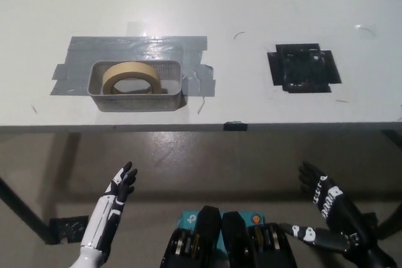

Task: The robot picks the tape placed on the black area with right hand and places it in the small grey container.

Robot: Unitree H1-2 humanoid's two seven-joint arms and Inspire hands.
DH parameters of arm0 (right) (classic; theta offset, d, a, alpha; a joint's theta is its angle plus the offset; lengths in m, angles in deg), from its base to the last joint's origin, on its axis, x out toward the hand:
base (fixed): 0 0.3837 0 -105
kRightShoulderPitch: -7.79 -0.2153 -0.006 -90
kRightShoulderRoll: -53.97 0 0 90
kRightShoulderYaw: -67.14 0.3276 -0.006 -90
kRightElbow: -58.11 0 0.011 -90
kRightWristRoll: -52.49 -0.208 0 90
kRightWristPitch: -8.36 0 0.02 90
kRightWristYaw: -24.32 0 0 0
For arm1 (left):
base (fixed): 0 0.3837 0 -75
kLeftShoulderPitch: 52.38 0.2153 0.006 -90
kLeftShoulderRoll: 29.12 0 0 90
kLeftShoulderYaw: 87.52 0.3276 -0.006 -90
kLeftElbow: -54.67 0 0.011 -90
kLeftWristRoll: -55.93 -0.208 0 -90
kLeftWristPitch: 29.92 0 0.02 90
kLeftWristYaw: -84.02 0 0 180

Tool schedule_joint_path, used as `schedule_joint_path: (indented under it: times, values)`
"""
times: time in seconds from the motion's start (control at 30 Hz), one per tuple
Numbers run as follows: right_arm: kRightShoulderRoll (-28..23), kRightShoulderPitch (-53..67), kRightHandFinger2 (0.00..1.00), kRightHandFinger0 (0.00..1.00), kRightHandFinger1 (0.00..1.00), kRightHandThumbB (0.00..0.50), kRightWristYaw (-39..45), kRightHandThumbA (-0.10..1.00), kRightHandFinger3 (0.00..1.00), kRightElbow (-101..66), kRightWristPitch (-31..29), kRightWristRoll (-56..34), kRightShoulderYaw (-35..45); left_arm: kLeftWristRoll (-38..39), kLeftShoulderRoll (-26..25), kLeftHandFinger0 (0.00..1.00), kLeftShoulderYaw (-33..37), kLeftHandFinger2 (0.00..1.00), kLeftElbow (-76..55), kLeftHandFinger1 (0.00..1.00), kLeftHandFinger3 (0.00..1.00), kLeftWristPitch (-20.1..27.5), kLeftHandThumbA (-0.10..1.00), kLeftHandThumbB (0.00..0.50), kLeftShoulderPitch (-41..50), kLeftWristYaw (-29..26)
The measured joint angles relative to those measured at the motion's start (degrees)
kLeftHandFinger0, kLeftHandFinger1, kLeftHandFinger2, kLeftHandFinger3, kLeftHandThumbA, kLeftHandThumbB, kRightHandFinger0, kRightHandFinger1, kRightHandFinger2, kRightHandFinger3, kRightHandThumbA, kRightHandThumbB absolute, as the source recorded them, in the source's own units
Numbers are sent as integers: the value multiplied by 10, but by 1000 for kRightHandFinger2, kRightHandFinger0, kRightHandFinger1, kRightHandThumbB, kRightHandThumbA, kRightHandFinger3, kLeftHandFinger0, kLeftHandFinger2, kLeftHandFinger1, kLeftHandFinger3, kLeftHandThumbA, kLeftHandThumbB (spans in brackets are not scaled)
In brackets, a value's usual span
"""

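Fingers point(312, 175) of the black right hand point(328, 200) spread apart, pinching nothing, hanging below the counter point(251, 4) edge at lower right. Fingers point(125, 172) of the white left hand point(113, 200) likewise apart and empty, low at lower left, also off the counter. Up on the counter, tape point(130, 78) lying tilted inside the small grey container point(137, 100), leaning toward its left end. Container seated on a patch of grey tape strips point(135, 46). Well to the right, black area point(304, 68) bare.

Tape point(130, 78) inside grey container point(137, 99)
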Motion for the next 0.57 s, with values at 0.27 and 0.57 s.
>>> schedule_joint_path:
  times: [0.27, 0.57]
  values:
    - [-1, 3, 1000, 1000, 1000, 109, -16, 1000, 1000, 31, -46, 0, -7, 10, -3, 1000, -3, 1000, 13, 1000, 1000, 1, 1000, 154, -4, 1]
    - [-3, 8, 1000, 1000, 1000, 122, -30, 1000, 1000, 43, -69, -1, -16, 11, -7, 1000, -4, 1000, 16, 1000, 1000, 1, 1000, 148, -1, 0]
